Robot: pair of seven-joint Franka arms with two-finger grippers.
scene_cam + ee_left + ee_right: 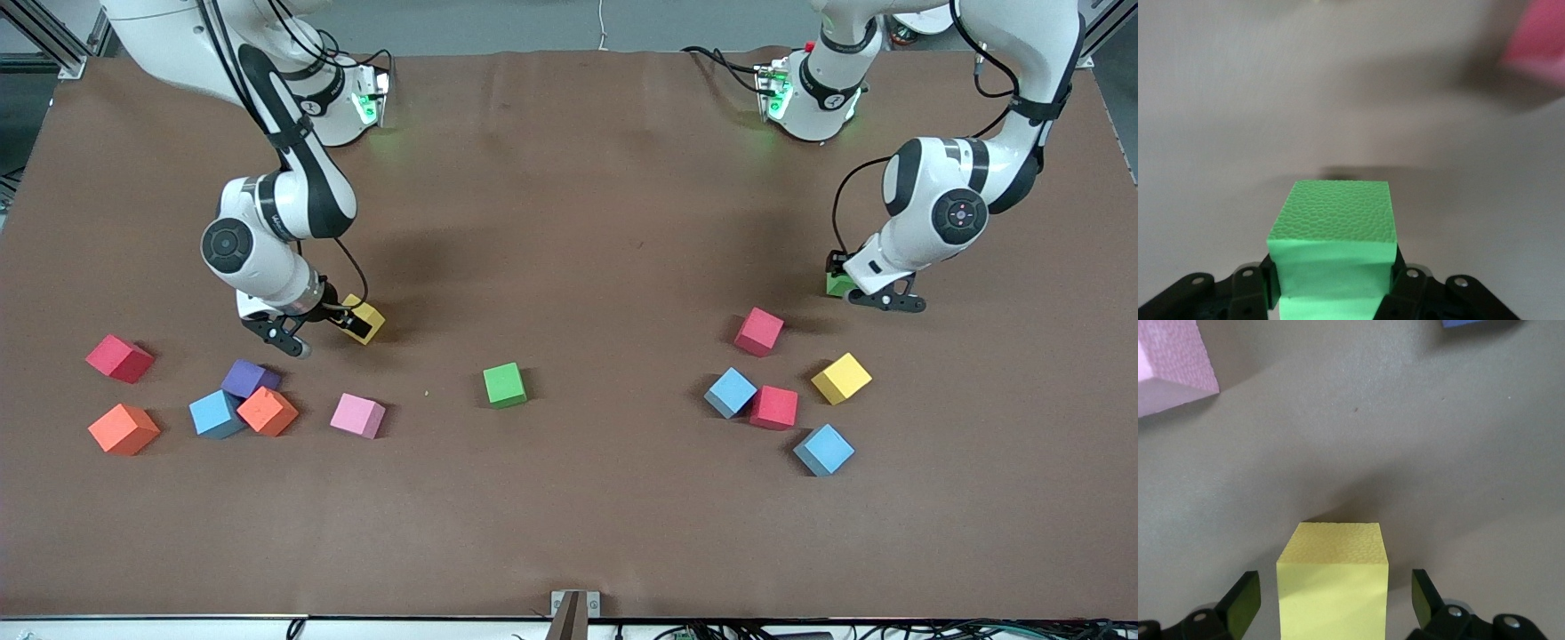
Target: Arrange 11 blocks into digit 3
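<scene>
Left wrist view: green block (1333, 250) between fingers (1405, 283)

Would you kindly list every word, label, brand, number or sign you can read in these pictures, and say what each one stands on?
None can be read.
The blocks, such as the green block and the pink block, carry no print.
Small dark marks on the right arm's wrist: too small to read.
The table carries no text.
</scene>
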